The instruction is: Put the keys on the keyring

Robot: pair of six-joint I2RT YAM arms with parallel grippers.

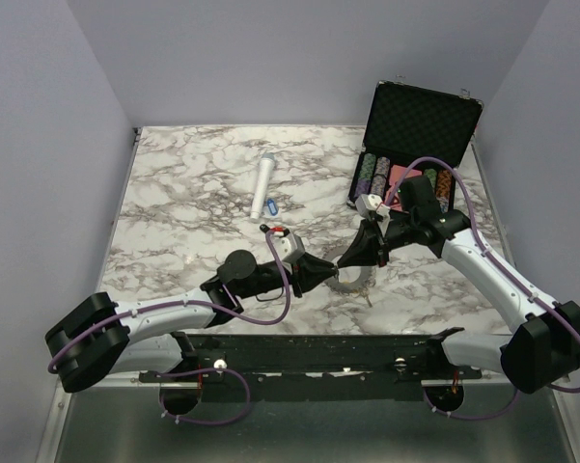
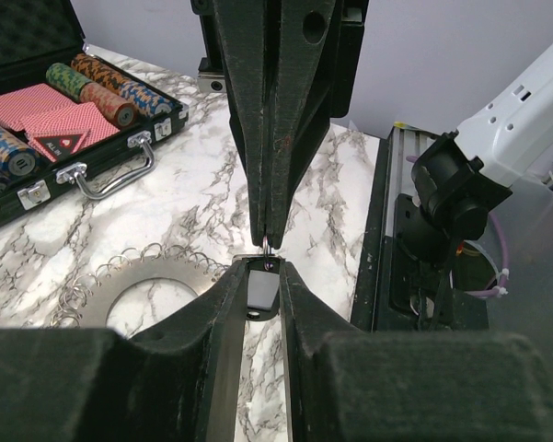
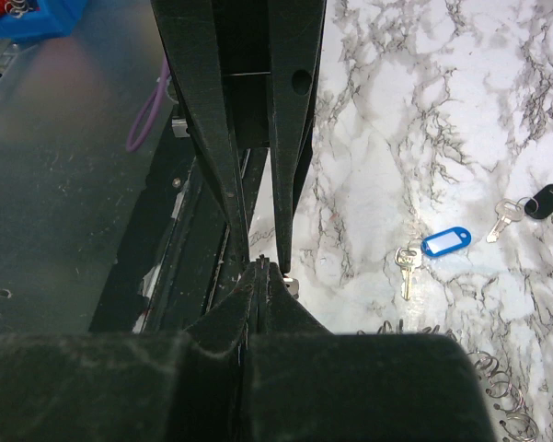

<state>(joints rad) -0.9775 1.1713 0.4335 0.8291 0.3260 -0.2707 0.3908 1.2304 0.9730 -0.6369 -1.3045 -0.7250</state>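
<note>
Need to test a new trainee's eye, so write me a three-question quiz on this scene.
1. True or false: the black foam-lined poker-chip case is closed.
2. Which colours are the plastic tags lying loose on the white marble-patterned table? A blue and black; B yellow and red; C green and white.
3. Fill in: the right claw is ___ (open or shut).
Key: 1 false, its lid stands up. 2 A: the small metal key with a blue tag and the small metal key with a black tag. 3 shut.
</note>
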